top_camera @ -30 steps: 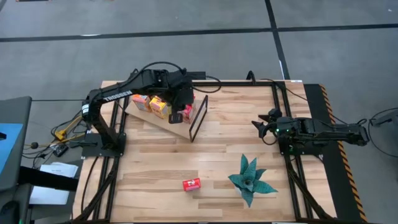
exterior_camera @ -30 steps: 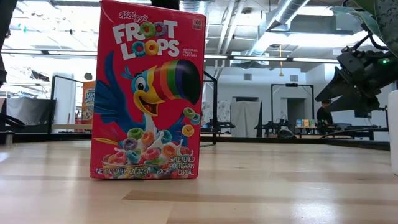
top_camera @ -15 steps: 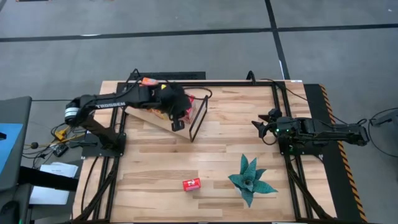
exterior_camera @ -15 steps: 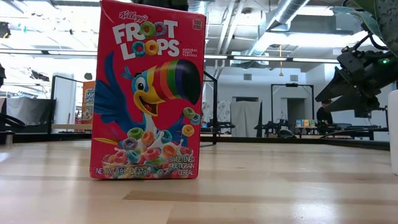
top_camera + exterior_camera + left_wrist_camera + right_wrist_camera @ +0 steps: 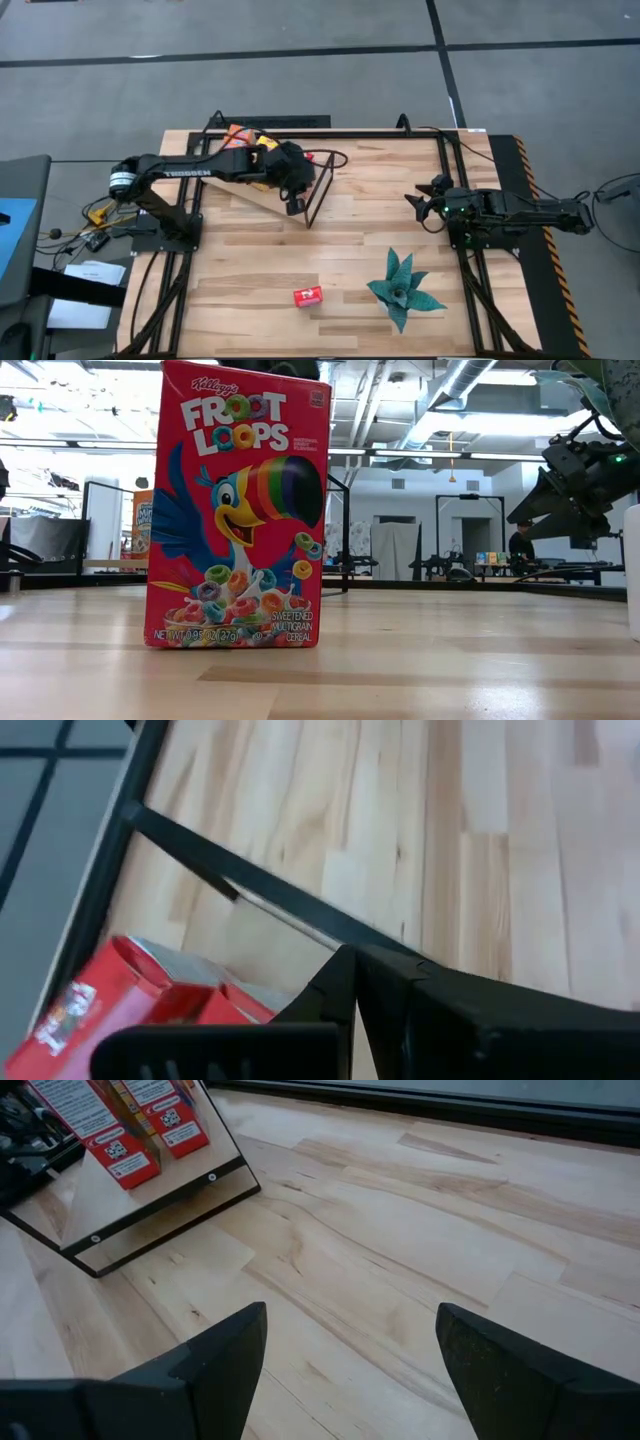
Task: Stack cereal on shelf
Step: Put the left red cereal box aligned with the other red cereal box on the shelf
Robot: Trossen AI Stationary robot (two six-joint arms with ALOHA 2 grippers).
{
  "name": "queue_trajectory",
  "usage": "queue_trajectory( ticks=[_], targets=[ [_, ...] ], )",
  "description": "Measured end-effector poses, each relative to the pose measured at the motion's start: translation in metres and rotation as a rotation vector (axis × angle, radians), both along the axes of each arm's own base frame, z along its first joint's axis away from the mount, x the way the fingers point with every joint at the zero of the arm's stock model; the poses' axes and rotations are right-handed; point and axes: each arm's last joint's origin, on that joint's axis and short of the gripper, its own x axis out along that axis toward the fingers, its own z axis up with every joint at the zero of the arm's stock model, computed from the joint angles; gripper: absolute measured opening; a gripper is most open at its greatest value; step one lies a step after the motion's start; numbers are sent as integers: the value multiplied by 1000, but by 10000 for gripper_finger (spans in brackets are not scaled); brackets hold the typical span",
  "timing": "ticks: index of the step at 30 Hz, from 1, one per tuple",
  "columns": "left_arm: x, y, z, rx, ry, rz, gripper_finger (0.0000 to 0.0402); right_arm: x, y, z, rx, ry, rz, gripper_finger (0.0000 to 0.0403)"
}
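The shelf is a light-brown board (image 5: pixel 252 196) at the table's far left, with a thin black frame (image 5: pixel 320 185) at its right end. Several cereal boxes stand on it, orange and yellow (image 5: pixel 245 137), mostly hidden under my left arm. Red boxes show in the left wrist view (image 5: pixel 150 1005) and in the right wrist view (image 5: pixel 120 1125). My left gripper (image 5: pixel 294 205) hovers over the shelf's frame end, shut and empty (image 5: pixel 348 960). A red Froot Loops box (image 5: pixel 308 296) stands upright on the table near the front edge (image 5: pixel 235 510). My right gripper (image 5: pixel 415 208) waits at the right, open (image 5: pixel 350 1340).
A green artificial plant (image 5: pixel 403 290) lies on the table at the near right, beside the lone red box. Black rails (image 5: pixel 455 170) run along the table's edges. Bare wood lies between the shelf and my right arm (image 5: pixel 585 470).
My left arm has dropped lower and stretched out flatter over the shelf, and its gripper has gone a little toward the table's near edge beside the black frame. Boxes that showed on the board a second ago are now hidden under the arm. My right arm has kept still.
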Motion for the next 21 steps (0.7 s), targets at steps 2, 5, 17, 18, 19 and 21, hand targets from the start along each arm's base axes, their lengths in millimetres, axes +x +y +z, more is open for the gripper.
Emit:
queue_trajectory(
  ticks=[2, 5, 17, 18, 19, 21],
  targets=[
    [1, -1, -4, 14, 23, 2, 0, 0, 0, 0, 0, 2, 0, 317],
    [1, -1, -3, 55, 29, 21, 0, 0, 0, 0, 1, 3, 0, 317],
    [7, -4, -13, 118, 89, 9, 0, 0, 0, 0, 3, 6, 3, 317],
    [8, -4, -14, 125, 98, 3, 0, 0, 0, 0, 3, 6, 3, 317],
    [7, -4, -17, 126, 122, -2, 0, 0, 0, 0, 3, 5, 3, 317],
    [10, -5, -20, 130, 118, -7, 0, 0, 0, 0, 5, 5, 6, 317]
  ],
)
